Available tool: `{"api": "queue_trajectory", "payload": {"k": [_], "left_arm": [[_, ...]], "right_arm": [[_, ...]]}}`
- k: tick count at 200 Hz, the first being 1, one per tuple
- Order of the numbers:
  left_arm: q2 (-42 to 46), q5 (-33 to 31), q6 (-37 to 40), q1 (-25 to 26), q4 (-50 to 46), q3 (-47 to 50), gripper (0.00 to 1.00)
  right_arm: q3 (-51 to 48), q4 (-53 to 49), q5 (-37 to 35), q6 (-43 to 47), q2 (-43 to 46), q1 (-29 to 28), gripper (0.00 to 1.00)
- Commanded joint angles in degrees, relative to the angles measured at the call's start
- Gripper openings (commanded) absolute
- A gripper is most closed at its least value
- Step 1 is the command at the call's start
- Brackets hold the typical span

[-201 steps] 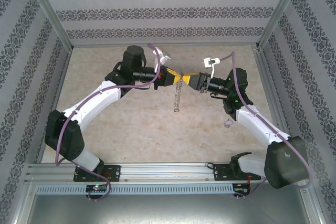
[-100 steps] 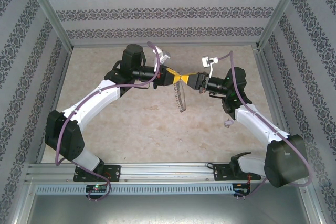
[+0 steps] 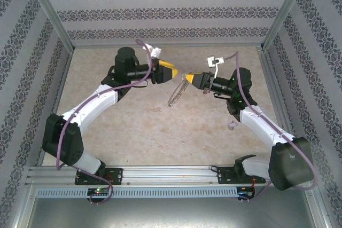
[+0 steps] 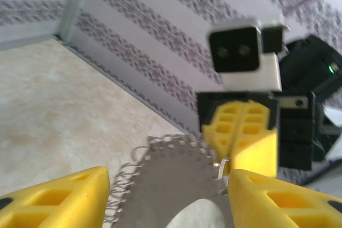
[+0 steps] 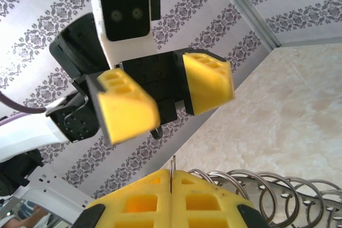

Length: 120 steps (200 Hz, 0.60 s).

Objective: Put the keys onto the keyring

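The ring (image 3: pixel 177 93) is being gripped at its top edge by the right claw (image 3: pixel 188 77), whose fingers are being pressed together on it. It is being dangled above the table (image 3: pixel 133 132), towards the far middle, and slanted down to the near left. The left claw (image 3: pixel 175 72) is being held just left of the ring with its fingers apart, and nothing is being gripped by it. In the left wrist view the ring is being framed between those two fingers, apparently without being touched. In the right wrist view a thin pale sliver (image 5: pixel 172 165) is being pinched upright between the right fingers, and the wire loops (image 5: pixel 267 198) are being fanned out to the right of it. Whether that sliver is the key or only the ring's rim cannot be told.

The step in hand is being judged as a handover or regrip, with the ring being carried by the right claw alone and the left claw being held empty. The task is being judged as unfinished. For the next move, a steady hold on the ring is being called for from the right claw. The left claw is being required to close on a key or on a fresh spot of the rim, with the thin metal being lined up squarely between its fingers so that nothing is being let slip
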State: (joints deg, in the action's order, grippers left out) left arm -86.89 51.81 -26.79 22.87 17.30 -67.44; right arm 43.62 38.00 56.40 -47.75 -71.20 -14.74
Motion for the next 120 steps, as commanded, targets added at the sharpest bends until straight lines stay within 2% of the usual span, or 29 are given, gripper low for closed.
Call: {"api": "queue_trajectory", "payload": {"k": [1, 40, 83, 120], "left_arm": [[2.2, -4.2, -12.9, -1.3, 15.4, 2.4, 0.59], [0.0, -2.4, -19.8, -1.3, 24.0, 3.1, 0.5], [-4.9, -0.6, -30.9, -0.8, 38.8, 2.8, 0.4], [-7.6, -0.4, -34.7, 1.6, 44.6, 1.5, 0.35]], "right_arm": [[3.2, 4.2, -1.2, 1.1, 1.3, 0.7, 0.0], [5.1, 4.5, -2.8, 2.1, 2.3, 0.7, 0.0], [6.5, 7.7, -5.1, 3.4, 3.0, 0.4, 0.0], [8.4, 10.0, -7.5, 3.7, 2.3, -0.6, 0.0]]}}
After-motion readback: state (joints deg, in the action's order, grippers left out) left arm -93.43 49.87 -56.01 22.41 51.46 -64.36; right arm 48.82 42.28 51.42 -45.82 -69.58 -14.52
